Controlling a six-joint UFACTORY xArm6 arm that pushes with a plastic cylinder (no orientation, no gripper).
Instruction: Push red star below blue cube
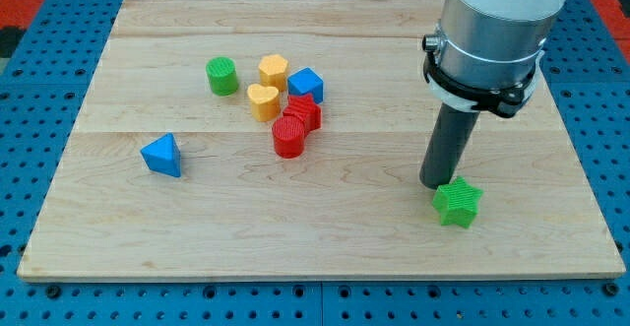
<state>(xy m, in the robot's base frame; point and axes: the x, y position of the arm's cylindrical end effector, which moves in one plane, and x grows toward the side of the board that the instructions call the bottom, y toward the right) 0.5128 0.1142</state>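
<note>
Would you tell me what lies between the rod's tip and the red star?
In the camera view, only bare board lies between my tip, beside the green star, and the red star, which sits just below the blue cube.

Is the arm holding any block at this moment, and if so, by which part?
Nothing is held. The arm ends in a plain rod; my tip stands at the upper left edge of the green star, far right of the red star and blue cube.
</note>
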